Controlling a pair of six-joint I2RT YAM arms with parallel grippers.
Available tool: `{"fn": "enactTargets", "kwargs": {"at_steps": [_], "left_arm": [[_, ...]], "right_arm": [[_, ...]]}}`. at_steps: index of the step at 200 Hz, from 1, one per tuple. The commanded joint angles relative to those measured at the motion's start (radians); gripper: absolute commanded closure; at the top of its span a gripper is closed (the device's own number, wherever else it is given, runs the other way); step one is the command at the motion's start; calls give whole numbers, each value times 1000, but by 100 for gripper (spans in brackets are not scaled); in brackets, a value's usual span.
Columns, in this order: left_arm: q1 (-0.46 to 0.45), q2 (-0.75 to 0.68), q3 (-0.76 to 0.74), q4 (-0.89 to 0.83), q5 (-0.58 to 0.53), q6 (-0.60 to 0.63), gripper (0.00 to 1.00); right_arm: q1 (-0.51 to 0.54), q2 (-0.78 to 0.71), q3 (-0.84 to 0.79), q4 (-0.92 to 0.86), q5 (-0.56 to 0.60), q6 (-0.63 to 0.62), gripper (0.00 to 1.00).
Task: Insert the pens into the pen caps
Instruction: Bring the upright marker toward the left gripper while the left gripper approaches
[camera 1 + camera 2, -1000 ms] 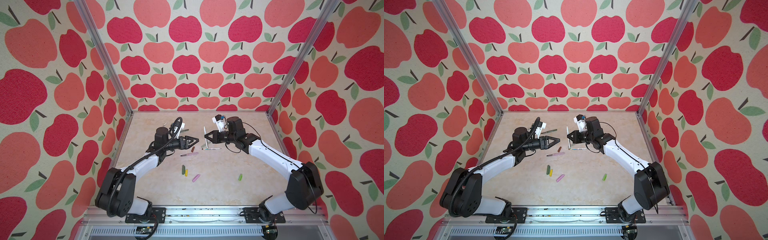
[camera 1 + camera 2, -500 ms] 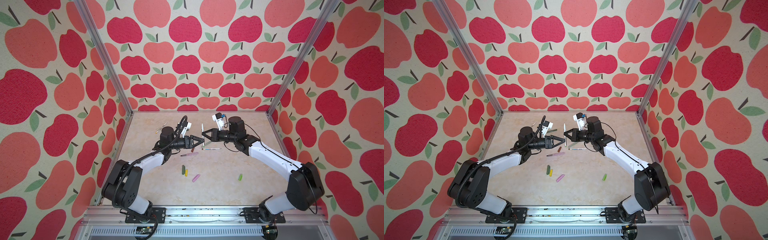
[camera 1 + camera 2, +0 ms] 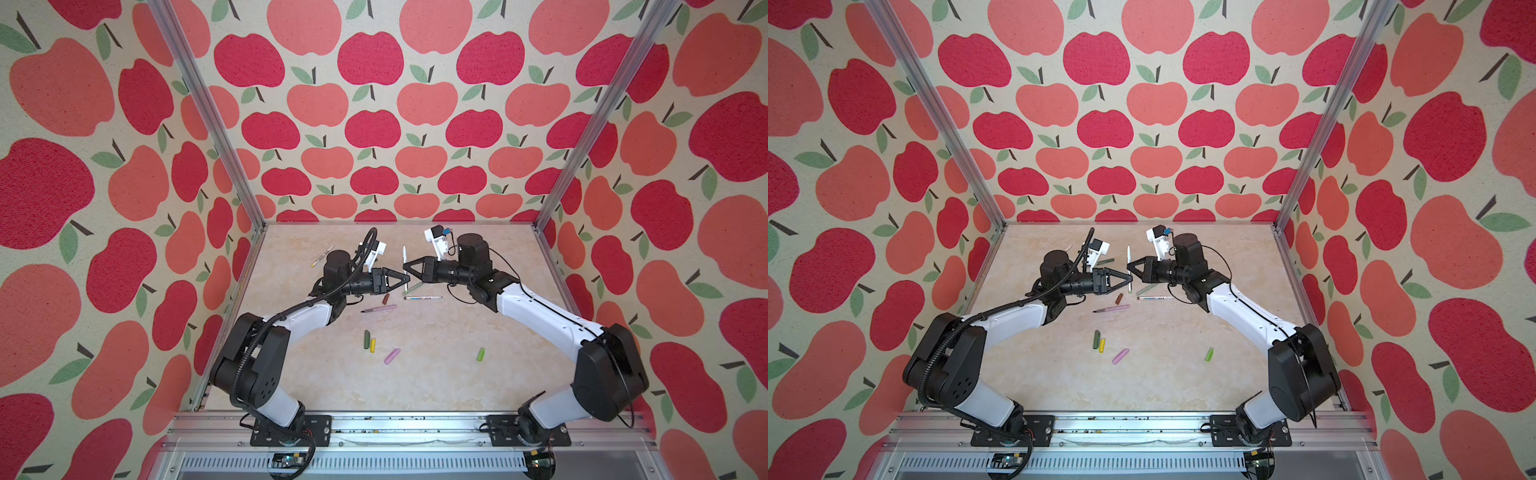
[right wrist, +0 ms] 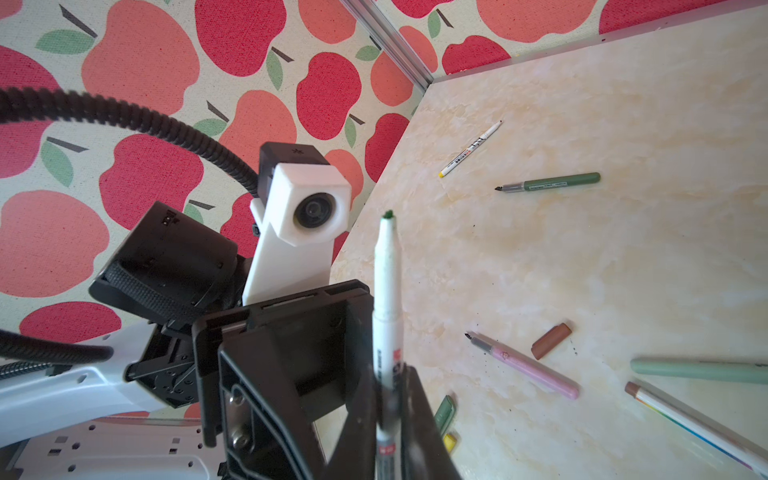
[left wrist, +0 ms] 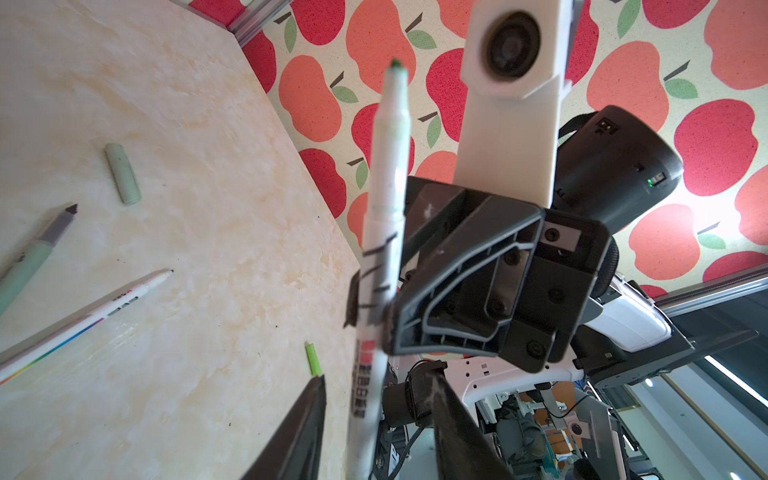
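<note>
You have the left gripper (image 3: 406,280) and right gripper (image 3: 404,266) tip to tip above the far middle of the table (image 3: 436,395), the upright pen (image 3: 404,253) between them. Before them lie the far cap (image 3: 386,298), the right-hand pen (image 3: 423,297) beside it and the near pen (image 3: 379,308) in front. Closer to you, two caps (image 3: 366,339) sit side by side, a third cap (image 3: 392,356) to their right, a lone cap (image 3: 481,354) well apart rightward. The back-left pen (image 3: 322,255) lies left of both grippers.

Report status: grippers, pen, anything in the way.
Copy: right gripper shut on white pen, tip up; left gripper open, jaws straddle its lower barrel. No cap held; lime cap lies on the table.
</note>
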Motion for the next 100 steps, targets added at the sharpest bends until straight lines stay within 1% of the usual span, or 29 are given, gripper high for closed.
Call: {"fn": "enactTargets", "kwargs": {"at_steps": [1, 8, 29, 100], "left_arm": [[-6, 17, 30, 44, 21, 1, 65], [-6, 19, 29, 45, 22, 0, 68], [-7, 21, 27, 46, 20, 0, 71], [-10, 39, 21, 58, 20, -5, 69]], "right_arm": [[6, -5, -16, 26, -8, 16, 92], [6, -7, -19, 28, -5, 15, 92], [6, -7, -24, 33, 0, 15, 92], [6, -5, -38, 78, 0, 46, 92]]}}
